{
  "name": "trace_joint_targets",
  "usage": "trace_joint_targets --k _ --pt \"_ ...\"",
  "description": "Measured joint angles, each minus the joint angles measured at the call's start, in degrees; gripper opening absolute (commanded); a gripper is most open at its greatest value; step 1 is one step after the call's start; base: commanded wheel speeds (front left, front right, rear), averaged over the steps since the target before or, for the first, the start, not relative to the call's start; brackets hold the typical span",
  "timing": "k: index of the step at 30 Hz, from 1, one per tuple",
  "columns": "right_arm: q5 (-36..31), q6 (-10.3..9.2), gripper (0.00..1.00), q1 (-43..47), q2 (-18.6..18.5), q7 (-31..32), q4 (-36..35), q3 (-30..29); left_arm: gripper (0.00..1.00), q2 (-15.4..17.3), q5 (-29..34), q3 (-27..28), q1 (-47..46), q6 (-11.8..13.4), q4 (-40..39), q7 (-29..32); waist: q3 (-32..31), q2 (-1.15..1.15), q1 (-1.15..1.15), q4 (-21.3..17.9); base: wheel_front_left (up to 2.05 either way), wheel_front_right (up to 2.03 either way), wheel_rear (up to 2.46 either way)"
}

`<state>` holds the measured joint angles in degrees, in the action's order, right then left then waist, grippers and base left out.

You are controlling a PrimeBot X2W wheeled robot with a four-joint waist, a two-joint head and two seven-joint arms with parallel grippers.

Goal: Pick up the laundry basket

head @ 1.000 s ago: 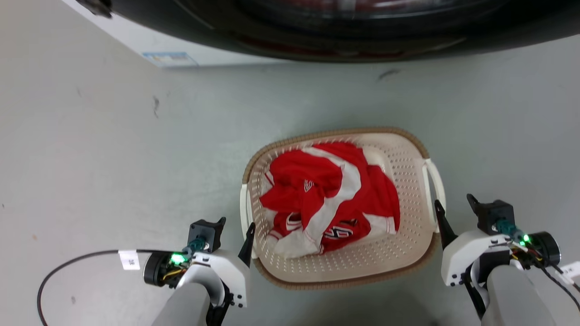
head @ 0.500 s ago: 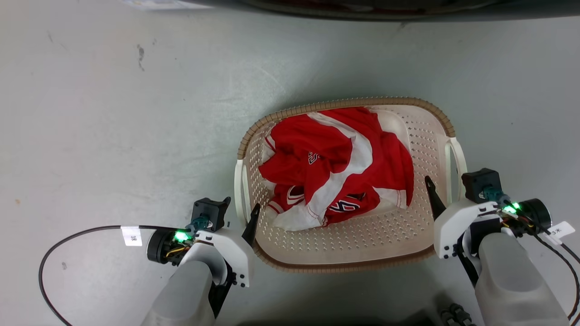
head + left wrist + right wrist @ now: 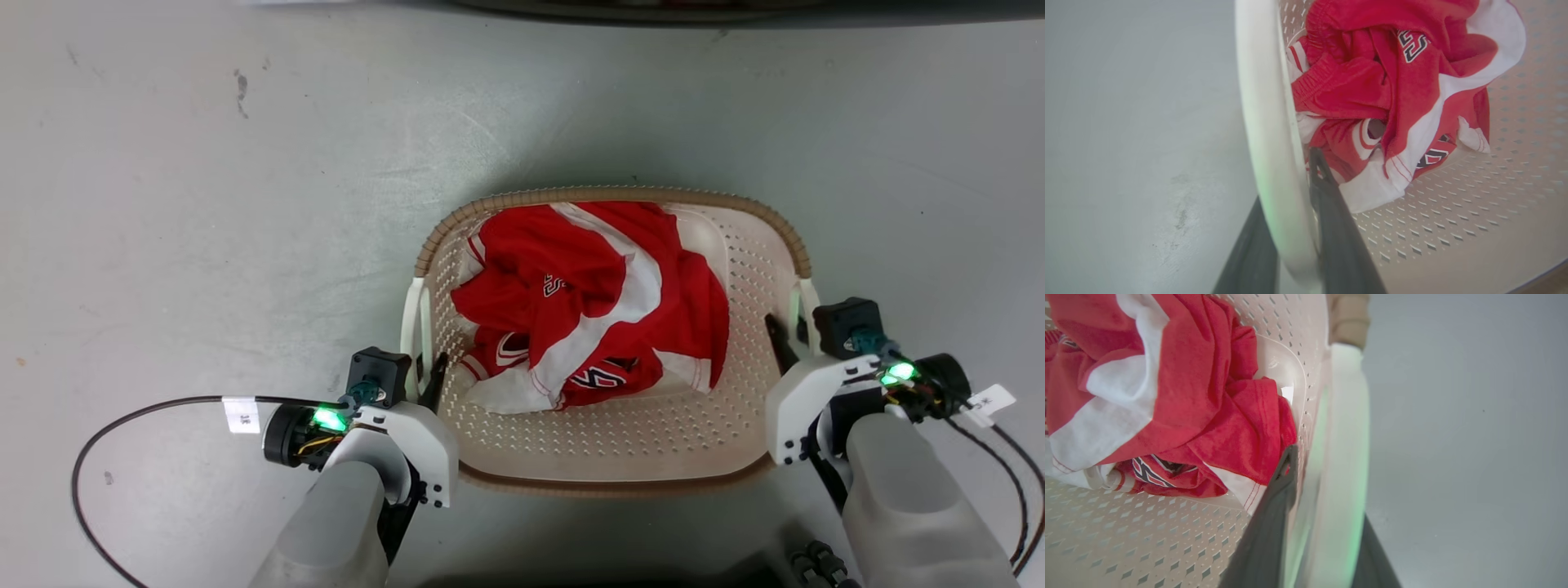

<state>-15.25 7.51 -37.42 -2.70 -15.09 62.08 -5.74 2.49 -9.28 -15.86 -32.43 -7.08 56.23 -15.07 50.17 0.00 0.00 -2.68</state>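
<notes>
- Head view: the laundry basket [image 3: 759, 269] sits on the grey floor [image 3: 204, 204] just ahead of the robot, open side up. Its long axis runs left to right, with a white handle at each short end.
- A black cable [image 3: 122, 425] loops from the left gripper off to the left, well apart from the basket.
- Crumpled red-and-white clothes [image 3: 588, 310] are piled inside.
- Left gripper [image 3: 426, 367] is pinched snug on the left handle [image 3: 412, 318], one finger each side. Right gripper [image 3: 788, 331] does the same on the right handle [image 3: 807, 298].

Head camera high above the laundry basket [image 3: 620, 453], wrist cameras close against its two sides
</notes>
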Motion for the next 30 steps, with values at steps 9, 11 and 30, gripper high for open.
trace_joint_targets --k 9,11,30 --pt "0.65 0.01 0.00 0.55 0.11 0.00 2.19 2.64 0.00 0.40 -0.54 -0.85 0.26 0.00 1.46 0.00 -3.06 0.00 0.00 0.10 0.00 0.00 0.00" --pt "0.81 0.01 0.00 1.04 0.11 0.00 2.87 3.45 0.00 0.40 -0.66 -1.56 0.33 -0.01 2.49 0.00 -4.27 0.00 0.00 0.22 0.00 0.00 0.00" --pt "8.94 -0.11 0.00 2.41 -0.19 3.81 10.76 16.46 0.00 0.54 -13.36 -14.00 -1.37 -0.15 13.59 5.36 -22.95 0.00 -0.01 2.04 0.00 0.00 0.00"
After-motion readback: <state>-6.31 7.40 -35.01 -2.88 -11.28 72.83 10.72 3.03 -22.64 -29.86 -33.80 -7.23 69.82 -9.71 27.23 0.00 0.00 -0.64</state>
